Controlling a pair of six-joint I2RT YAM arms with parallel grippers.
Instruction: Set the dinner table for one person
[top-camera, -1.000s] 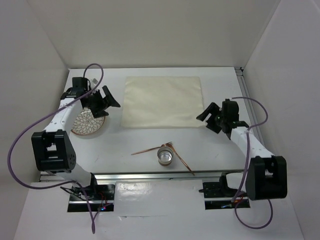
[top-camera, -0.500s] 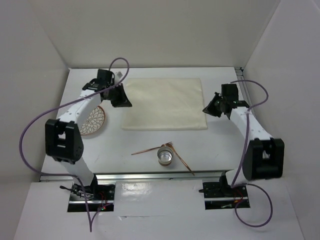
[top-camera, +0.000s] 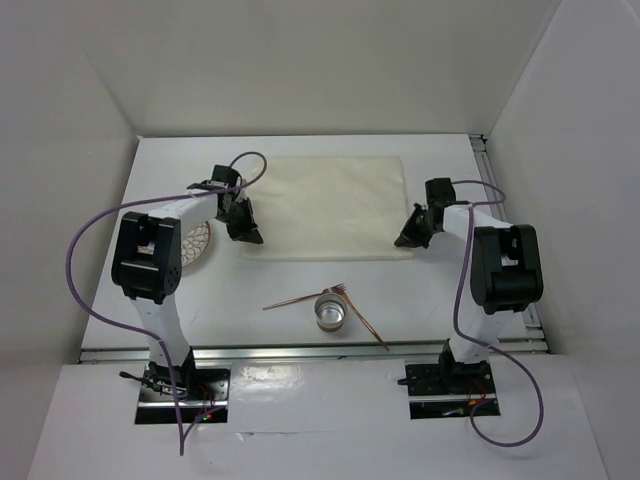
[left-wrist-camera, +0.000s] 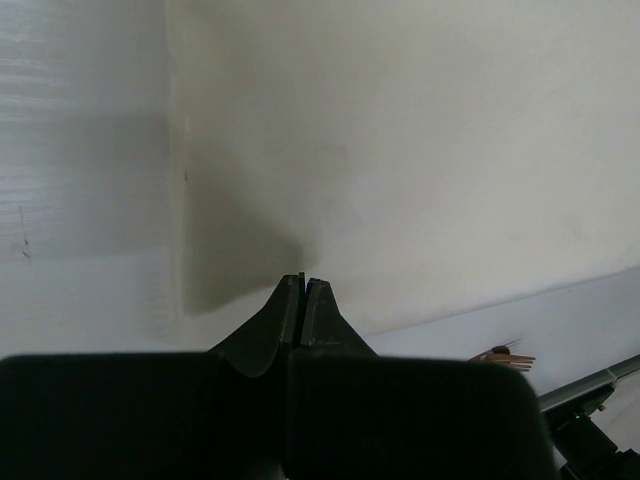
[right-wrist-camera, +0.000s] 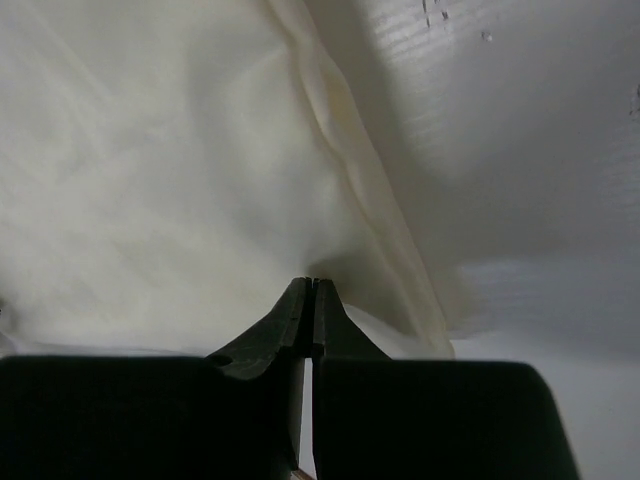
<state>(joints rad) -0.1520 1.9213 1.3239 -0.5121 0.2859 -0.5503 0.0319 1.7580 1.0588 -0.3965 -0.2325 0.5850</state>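
Tabletop scene from overhead: large matte white dinner table (top-camera: 250, 290) filling the floor of a white-walled enclosure, spread out ahead of both arm bases. Cream cloth (top-camera: 325, 205) lying flat on the far middle of it, long side running left to right. Left gripper (top-camera: 250, 236) lowered at the near left corner of the cloth; right gripper (top-camera: 404, 240) lowered just inside the near right corner. Left wrist view: two dark fingers (left-wrist-camera: 285, 320) pressed together with no gap, tips down by the fabric just inside its corner, a dark shadow beside them; any pinch of fabric between them impossible to confirm. Right wrist view: fingers (right-wrist-camera: 285, 320) likewise clenched, only a hairline slit between, tips meeting the cloth where a raised fold runs along its edge; no telling whether fabric caught in the slit. Round plate (top-camera: 198, 243) with a brown lace-like pattern on the table just left of the cloth, partly hidden behind the left arm. Small shiny metal cup (top-camera: 331, 311) upright on the near middle of the table, well apart from the cloth. Copper-coloured fork (top-camera: 303, 298) lying just left of the cup, tines toward its rim. Second thin copper-coloured utensil (top-camera: 372, 330) slanting from the cup's right side toward the near edge, kind too small to tell.
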